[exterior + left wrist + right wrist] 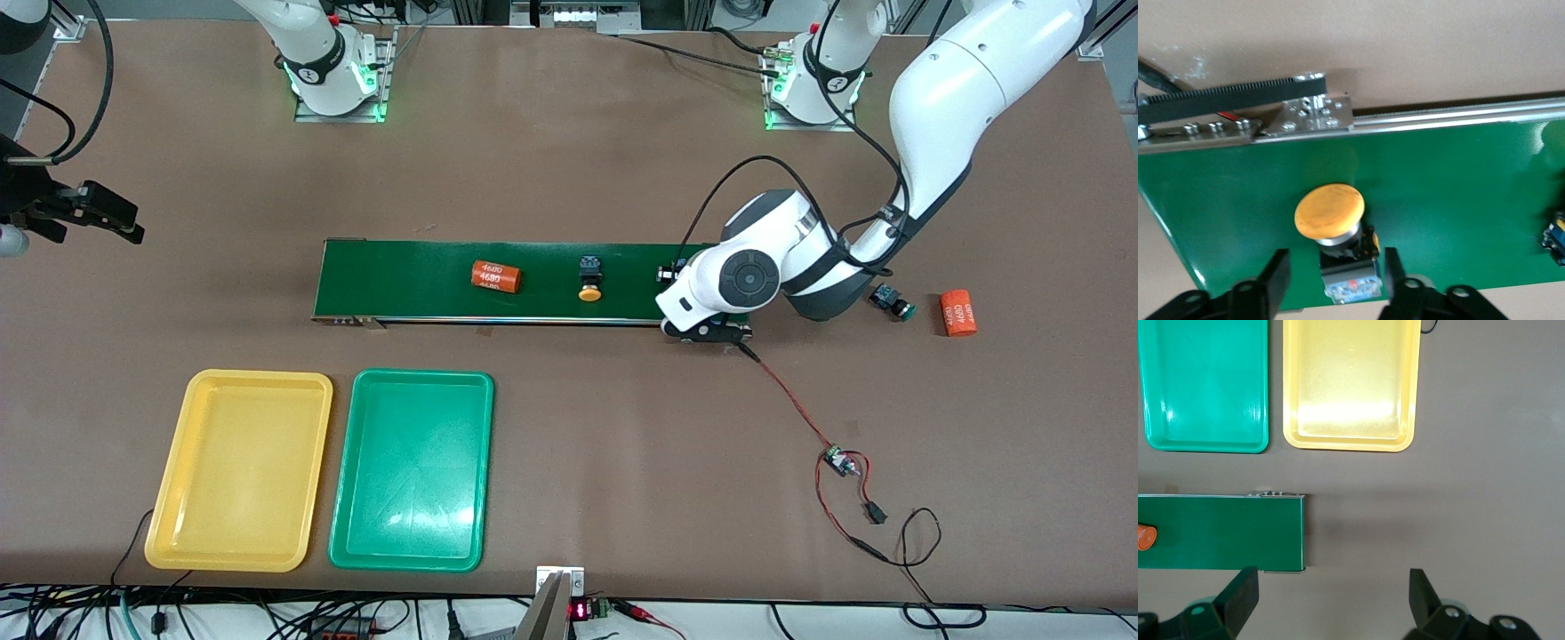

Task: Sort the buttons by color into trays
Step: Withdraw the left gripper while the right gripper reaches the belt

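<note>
White "4680" print marks the orange cylinder point(495, 276) on the conveyor belt point(400, 280) beside a yellow button point(589, 278); the left wrist view shows the left tool point(1335, 277), parted, straddling another yellow button point(1330, 212); the right tool point(1331, 595) hangs wide above the table point(1458, 493).

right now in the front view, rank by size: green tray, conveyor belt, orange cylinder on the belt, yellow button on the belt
1. conveyor belt, longest, and partly hidden under the left arm
2. green tray
3. orange cylinder
4. yellow button, slightly smaller than the cylinder
</note>
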Available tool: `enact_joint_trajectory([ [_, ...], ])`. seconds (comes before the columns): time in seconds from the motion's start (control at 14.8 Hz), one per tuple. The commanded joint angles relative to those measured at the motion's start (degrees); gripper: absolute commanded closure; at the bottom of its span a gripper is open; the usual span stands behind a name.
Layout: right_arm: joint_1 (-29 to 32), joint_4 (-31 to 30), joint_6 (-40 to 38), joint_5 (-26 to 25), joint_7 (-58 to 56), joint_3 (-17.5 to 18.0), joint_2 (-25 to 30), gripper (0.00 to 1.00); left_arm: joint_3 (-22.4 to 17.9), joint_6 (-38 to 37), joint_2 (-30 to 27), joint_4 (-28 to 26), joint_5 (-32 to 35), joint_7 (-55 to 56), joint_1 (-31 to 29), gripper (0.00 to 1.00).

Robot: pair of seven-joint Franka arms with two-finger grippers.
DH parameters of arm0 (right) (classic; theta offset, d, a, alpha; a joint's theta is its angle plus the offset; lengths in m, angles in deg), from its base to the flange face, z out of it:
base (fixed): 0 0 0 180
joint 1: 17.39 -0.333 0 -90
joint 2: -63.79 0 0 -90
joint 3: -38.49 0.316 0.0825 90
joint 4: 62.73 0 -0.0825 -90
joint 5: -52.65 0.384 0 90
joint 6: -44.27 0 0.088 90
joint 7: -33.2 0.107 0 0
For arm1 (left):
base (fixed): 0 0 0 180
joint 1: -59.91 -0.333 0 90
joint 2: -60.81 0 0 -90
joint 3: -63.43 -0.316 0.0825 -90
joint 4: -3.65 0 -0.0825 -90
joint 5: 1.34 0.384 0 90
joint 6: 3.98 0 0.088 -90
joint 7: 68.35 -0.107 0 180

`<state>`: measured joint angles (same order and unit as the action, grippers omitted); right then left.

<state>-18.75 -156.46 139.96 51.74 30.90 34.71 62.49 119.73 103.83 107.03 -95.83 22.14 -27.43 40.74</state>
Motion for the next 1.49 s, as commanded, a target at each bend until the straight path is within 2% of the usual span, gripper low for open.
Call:
enact_joint_trajectory([
  [0.0, 0.40, 1.01, -0.24, 0.29, 0.37, 0.17, -0.55, 0.00, 2.75, -4.77, -1.49, 3.31, -0.45, -0.67, -3.67, 0.00],
  [0.14, 0.40, 1.01, -0.24, 0.29, 0.37, 0.08, -0.55, 0.00, 3.56, -11.19, -1.40, 8.14, 0.16, -0.84, -5.00, 0.00],
  [0.34, 0.40, 1.01, -0.24, 0.29, 0.37, 0.17, -1.61, 0.00, 1.54, -17.01, -1.13, 13.78, 3.22, -0.93, -5.87, 0.00],
  [0.54, 0.40, 1.01, -0.24, 0.38, 0.37, 0.17, -3.19, 0.00, 1.63, -17.02, -1.13, 14.23, 7.45, -2.06, -9.38, 0.00],
  [0.75, 0.14, 1.00, -0.15, 0.64, 0.37, 0.26, -4.50, 0.00, 1.54, -17.02, -1.13, 14.32, 9.03, -14.33, -15.44, 0.00],
  [0.95, -0.21, 0.92, 0.11, 8.62, 0.37, 0.43, -6.61, 0.00, 0.32, -16.76, -1.05, 14.32, 9.48, -21.83, -19.23, 0.00],
  [1.15, -4.85, 0.83, 3.26, 8.73, 0.37, 0.61, -9.33, 0.00, -0.12, -16.76, -1.31, 14.67, 9.39, -31.40, -22.22, 0.00],
  [1.22, -5.92, 0.74, 4.15, 8.64, 0.81, 0.61, -10.47, 0.00, -2.48, -16.50, -2.35, 14.76, 9.31, -32.65, -21.62, 0.00],
  [1.42, -10.39, 0.74, 5.55, 8.55, 2.39, 0.61, -13.46, 0.00, -15.83, -14.40, -7.88, 14.41, 5.89, -37.56, -14.95, 0.00],
])
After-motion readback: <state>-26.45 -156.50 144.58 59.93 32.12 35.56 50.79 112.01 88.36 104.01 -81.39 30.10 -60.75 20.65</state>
